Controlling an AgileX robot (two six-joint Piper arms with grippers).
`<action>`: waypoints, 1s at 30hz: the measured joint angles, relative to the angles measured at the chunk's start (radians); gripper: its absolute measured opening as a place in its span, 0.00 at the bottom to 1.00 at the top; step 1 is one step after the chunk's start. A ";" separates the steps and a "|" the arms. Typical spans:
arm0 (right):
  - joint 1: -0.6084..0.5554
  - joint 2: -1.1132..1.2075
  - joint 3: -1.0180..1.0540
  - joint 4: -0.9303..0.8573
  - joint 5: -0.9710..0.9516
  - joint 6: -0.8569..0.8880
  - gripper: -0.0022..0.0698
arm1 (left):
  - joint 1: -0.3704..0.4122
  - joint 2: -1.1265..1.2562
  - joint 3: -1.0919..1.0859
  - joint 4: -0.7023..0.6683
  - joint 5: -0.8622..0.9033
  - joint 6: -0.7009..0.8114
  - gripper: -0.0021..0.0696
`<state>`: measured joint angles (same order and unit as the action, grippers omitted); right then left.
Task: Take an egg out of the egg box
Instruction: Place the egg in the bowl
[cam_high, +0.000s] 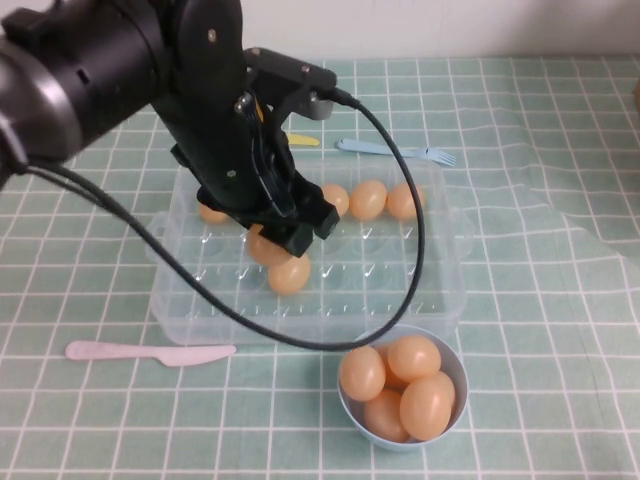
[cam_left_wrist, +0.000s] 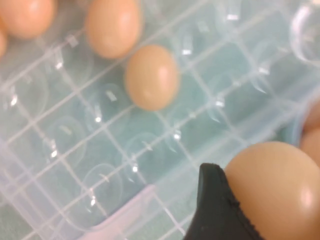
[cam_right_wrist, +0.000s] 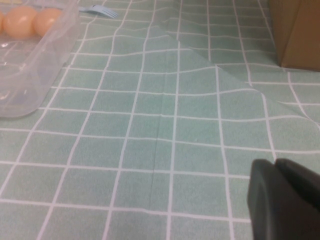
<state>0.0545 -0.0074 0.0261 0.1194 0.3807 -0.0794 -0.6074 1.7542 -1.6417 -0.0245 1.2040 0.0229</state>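
The left gripper (cam_high: 285, 240) sits over the middle of the egg box (cam_high: 440, 290), at frame centre in the high view. Its fingers are closed on an egg (cam_high: 264, 246), tan-orange and glossy; in the left wrist view this egg (cam_left_wrist: 277, 192) fills the lower right corner, pressed against a black finger (cam_left_wrist: 215, 210). A second egg (cam_high: 290, 274) lies in a cup just below the gripper. Three more eggs (cam_high: 368, 199) stand in the box's upper row, right of the arm, and one shows at the arm's left edge.

The right gripper (cam_right_wrist: 285, 200) appears only in the right wrist view, at lower right, above the green checked cloth (cam_right_wrist: 150, 150); its two fingers lie together, closed on nothing.

A light-blue bowl (cam_high: 455, 372) at lower centre-right of the high view touches the box's lower edge and holds a pile of eggs. A pink knife (cam_high: 150, 352) lies at lower left. A blue fork (cam_high: 395, 150) lies above the box.
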 joint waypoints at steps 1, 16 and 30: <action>0.000 0.000 0.000 0.000 0.000 0.000 0.01 | -0.012 -0.024 0.002 -0.011 0.011 0.039 0.52; 0.000 0.000 0.000 0.000 0.000 0.000 0.01 | -0.096 -0.140 0.332 -0.418 -0.090 0.752 0.52; 0.000 0.000 0.000 0.000 0.000 0.000 0.01 | -0.101 -0.088 0.354 -0.578 -0.190 1.017 0.52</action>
<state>0.0545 -0.0074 0.0261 0.1194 0.3807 -0.0794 -0.7079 1.6660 -1.2877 -0.6026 1.0140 1.0395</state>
